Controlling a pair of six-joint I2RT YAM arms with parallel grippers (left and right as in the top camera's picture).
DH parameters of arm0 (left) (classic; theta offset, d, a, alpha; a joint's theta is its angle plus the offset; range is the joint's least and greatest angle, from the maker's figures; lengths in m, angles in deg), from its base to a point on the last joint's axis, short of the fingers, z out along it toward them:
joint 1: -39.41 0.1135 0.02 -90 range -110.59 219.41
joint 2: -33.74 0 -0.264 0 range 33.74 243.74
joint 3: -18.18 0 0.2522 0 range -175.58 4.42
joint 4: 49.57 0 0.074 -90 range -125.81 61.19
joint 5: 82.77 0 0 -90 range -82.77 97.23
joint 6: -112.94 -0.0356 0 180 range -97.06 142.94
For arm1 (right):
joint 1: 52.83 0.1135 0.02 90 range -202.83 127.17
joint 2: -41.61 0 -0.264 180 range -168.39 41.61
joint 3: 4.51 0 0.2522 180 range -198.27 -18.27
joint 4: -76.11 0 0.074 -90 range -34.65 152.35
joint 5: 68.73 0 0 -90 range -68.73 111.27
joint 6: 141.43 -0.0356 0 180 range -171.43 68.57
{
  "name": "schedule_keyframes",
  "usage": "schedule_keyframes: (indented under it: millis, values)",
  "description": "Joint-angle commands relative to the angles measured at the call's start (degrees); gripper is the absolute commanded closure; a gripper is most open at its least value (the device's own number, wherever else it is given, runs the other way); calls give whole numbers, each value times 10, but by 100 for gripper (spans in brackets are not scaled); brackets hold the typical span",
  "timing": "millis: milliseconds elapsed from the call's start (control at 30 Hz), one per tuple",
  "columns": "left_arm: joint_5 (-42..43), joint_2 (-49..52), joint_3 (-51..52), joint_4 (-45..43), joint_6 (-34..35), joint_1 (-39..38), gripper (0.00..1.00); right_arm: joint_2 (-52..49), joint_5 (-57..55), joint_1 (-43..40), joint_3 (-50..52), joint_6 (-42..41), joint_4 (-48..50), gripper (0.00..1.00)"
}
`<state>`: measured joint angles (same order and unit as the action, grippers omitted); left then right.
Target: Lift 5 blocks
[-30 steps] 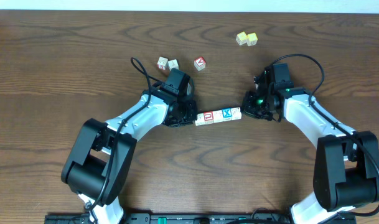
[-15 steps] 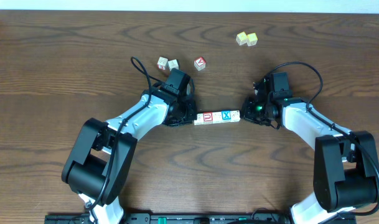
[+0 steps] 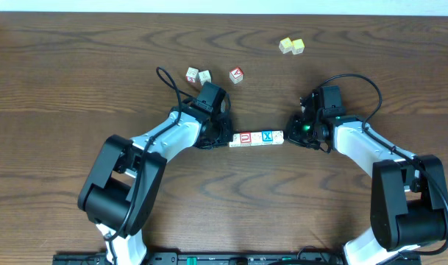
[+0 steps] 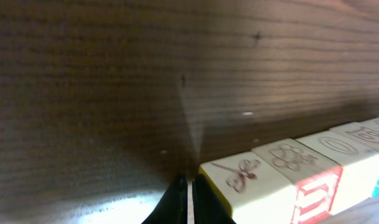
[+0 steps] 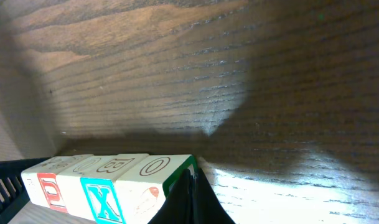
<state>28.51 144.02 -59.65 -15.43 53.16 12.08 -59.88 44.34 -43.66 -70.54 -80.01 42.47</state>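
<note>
A row of blocks [image 3: 257, 138] lies end to end at the table's middle, cream faces with a red letter and a blue X on top. My left gripper [image 3: 225, 137] is shut, its tips pressed against the row's left end. My right gripper [image 3: 288, 133] is shut too, pressed against the right end. In the left wrist view the shut fingertips [image 4: 188, 200] touch the yellow-edged end block [image 4: 245, 182]. In the right wrist view the shut tips [image 5: 190, 194] touch the green-edged end block [image 5: 153, 180]. I cannot tell whether the row is off the table.
A pale yellow-green pair of cubes [image 3: 291, 46] sits at the back right. A red-topped cube [image 3: 237, 74] and two white cubes [image 3: 198, 75] lie behind the left arm. A black cable loops over each arm.
The right gripper has moved slightly toward the front. The block row, tilted a second ago, now lies level and a touch further left. Both grippers stay shut.
</note>
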Motion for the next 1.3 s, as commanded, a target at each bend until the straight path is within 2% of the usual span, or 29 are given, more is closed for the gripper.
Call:
schedule_keyframes:
  millis: [0,667,967,1100,1267]
  values:
    - [46,12,-2,-19,7,-17,93,-12,63,22,17,-17,-16,99]
    - [42,12,-2,-26,5,-17,93,-12,39,17,17,-27,-18,99]
    - [-73,5,-2,31,5,-17,93,-12,6,2,7,-17,-34,99]
    - [-111,-13,-2,41,5,-17,93,-12,-22,-9,-18,-2,-80,93]
    - [-146,-33,-2,43,5,-17,87,-12,-68,-13,-55,6,-139,90]
